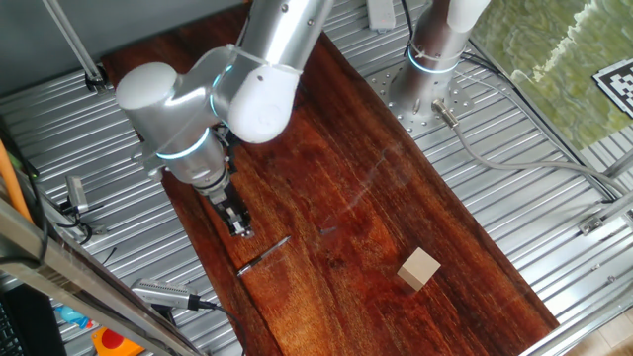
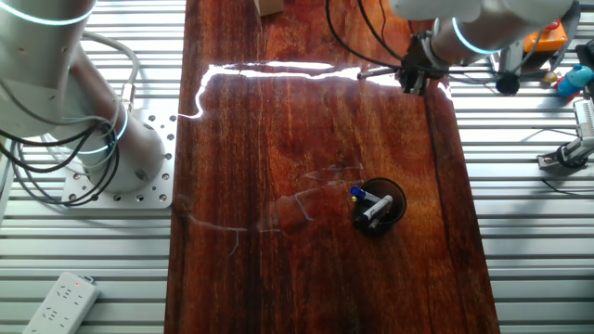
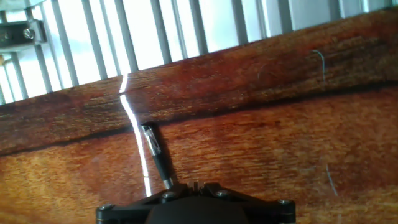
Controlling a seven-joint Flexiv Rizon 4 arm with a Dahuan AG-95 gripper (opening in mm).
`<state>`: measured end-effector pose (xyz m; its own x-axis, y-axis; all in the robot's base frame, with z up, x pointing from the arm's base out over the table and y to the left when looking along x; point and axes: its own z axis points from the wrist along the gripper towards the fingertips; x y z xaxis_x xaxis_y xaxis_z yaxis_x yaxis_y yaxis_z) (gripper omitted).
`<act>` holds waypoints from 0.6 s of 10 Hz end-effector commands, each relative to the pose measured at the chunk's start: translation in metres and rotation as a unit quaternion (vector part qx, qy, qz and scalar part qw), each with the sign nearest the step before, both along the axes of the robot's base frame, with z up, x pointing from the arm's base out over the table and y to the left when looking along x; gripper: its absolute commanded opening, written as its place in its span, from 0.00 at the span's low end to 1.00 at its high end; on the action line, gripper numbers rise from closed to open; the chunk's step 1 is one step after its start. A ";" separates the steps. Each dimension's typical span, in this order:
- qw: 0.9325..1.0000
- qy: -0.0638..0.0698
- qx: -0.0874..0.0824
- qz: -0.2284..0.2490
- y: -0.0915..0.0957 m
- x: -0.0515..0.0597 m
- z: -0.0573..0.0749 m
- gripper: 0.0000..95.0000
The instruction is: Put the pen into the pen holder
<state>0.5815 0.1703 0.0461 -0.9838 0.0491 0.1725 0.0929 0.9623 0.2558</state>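
While the pen (image 1: 263, 255) lies flat on the board, the gripper (image 1: 240, 229) hovers beside it; the fingers are closed.

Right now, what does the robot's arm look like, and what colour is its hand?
The arm is made of fat, rounded, silvery-grey tubes, with thin glowing light-blue rings at the joints. Its hand is a small black two-finger gripper on a short grey wrist.
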 end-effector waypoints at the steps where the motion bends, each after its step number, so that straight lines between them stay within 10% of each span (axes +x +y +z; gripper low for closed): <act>1: 0.995 -0.017 -0.070 0.063 0.002 0.001 0.002 0.00; 6: 0.997 -0.017 -0.063 0.049 0.011 0.009 0.002 0.00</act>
